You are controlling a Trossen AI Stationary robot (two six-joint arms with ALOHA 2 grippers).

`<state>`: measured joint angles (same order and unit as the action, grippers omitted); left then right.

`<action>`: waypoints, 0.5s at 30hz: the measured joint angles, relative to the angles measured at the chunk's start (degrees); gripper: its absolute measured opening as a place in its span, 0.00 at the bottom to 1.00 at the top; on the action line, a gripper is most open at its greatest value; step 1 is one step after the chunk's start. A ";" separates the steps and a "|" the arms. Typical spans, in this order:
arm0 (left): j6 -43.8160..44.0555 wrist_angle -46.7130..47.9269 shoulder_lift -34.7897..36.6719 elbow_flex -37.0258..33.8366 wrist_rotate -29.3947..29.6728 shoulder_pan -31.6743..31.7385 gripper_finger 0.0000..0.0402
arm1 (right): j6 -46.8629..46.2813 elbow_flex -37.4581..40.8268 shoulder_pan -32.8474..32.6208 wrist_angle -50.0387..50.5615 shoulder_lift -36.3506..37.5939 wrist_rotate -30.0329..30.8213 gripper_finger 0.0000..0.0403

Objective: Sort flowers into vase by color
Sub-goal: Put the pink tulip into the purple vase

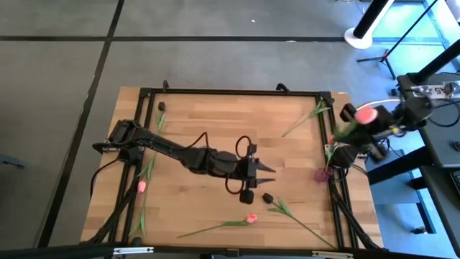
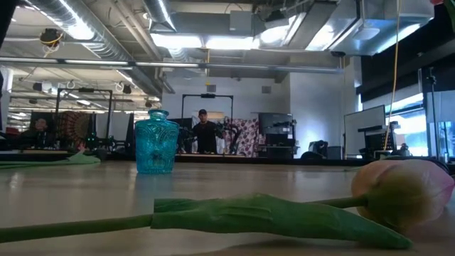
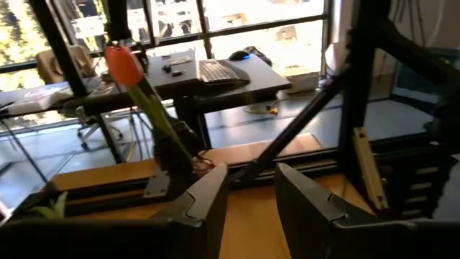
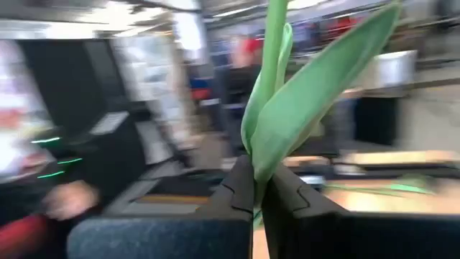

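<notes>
Pink tulip (image 1: 366, 114), smooth green stem, clenched in right claw (image 4: 257, 188); left claw (image 1: 267, 171) released

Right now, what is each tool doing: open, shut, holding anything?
Left tool: open, empty, over the table's middle.
Right tool: shut on the stem of a pink tulip, at the table's right edge.

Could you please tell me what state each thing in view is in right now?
Left gripper: jaws open, empty, over the table's middle.
Right gripper: jaws shut on a pink tulip's stem, at the table's right edge.
Held pink tulip: lifted off the table.
Pink tulip at the near edge: lying flat.
Blue vase: upright, no flowers visible in it.
</notes>
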<state>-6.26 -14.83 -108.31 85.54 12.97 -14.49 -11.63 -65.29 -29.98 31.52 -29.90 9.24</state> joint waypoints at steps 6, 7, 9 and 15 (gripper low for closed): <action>0.12 0.59 -0.04 -0.04 0.04 -0.75 0.26 | -1.66 -7.87 0.00 10.89 -1.39 -16.48 0.01; 0.46 1.05 -0.04 -0.04 0.04 -0.84 0.25 | -1.47 -8.81 0.00 13.94 -1.36 -18.12 0.01; 1.43 2.12 -0.06 -0.06 0.03 -0.84 0.25 | 0.49 -10.27 0.00 21.60 -1.13 -19.63 0.01; 2.73 2.84 -0.07 -0.09 0.04 -1.09 0.24 | 4.14 -7.84 0.00 27.07 0.87 -15.82 0.01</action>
<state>-3.53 -11.99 -108.38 85.45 13.02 -15.58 -7.49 -73.12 -29.98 58.59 -29.03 -6.58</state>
